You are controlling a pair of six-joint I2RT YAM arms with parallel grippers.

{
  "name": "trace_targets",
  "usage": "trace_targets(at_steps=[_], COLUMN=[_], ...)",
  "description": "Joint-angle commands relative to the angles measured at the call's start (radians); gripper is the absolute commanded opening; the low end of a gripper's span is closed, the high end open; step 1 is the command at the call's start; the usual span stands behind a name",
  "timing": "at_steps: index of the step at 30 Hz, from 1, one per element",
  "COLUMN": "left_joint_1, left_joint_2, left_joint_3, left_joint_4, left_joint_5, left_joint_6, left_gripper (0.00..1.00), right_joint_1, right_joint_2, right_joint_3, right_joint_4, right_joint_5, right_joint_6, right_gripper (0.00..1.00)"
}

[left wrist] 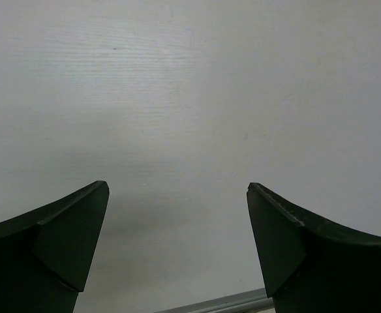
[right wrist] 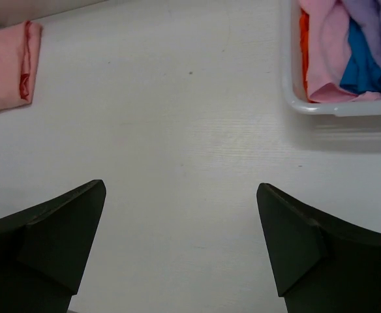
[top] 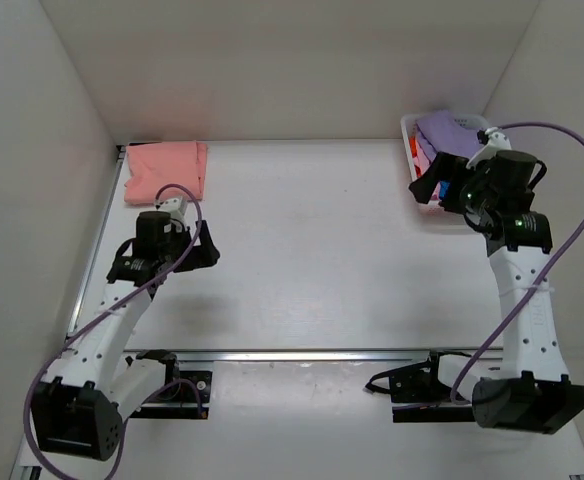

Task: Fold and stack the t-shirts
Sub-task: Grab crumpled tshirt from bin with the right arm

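A white, matte worktop point(top: 312, 240) fills the middle of the top view. Plain white panels box it in: a back wall point(top: 292, 60) across the upper frame, a left wall point(top: 22, 200) slanting down the left side, and a right wall point(top: 572, 90) at the upper right. A silver metal rail point(top: 302, 353) crosses the lower part of the frame, and a second rail point(top: 95, 250) runs up the worktop's left edge. The light is soft and even, leaving only faint grey shadows. A tiny dark speck point(right wrist: 190, 72) marks the surface in the upper middle of the right wrist view.

High rear overview of table point(top: 312, 250); wrist views close above (salmon shirt point(top: 167, 170) also in right's)
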Motion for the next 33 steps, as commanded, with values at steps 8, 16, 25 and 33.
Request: trace_targets(at_steps=[8,16,25,33], left_joint_1=[-0.028,0.009,0.017,0.026], left_joint_2=[-0.048,-0.065,-0.011,0.018], left_joint_3=[-0.069,-0.144,-0.201,-0.202], left_joint_4=[0.141,0.361,0.439,0.465], left_joint_5=[-0.017,0.059,0.07,0.113], left_joint_6=[0.034,0.005,-0.006,-0.013], left_gripper=[0.99,0.99,0.97,0.69], right_joint_1=[-0.055,-0.106,-0.153,-0.164], right_joint_2=[0.483,0.778,1.11,1.393], right_joint_3=[0.343,0.488,0.734,1.193], right_joint_4=[0.038,0.173,0.2,-0.007], right_joint_5=[0.211,0.305,0.317,0.329], right_joint_6=[-0.134,-0.234,-0.274,-0.277], right_gripper=[0.62,0.65,0.71,0.12])
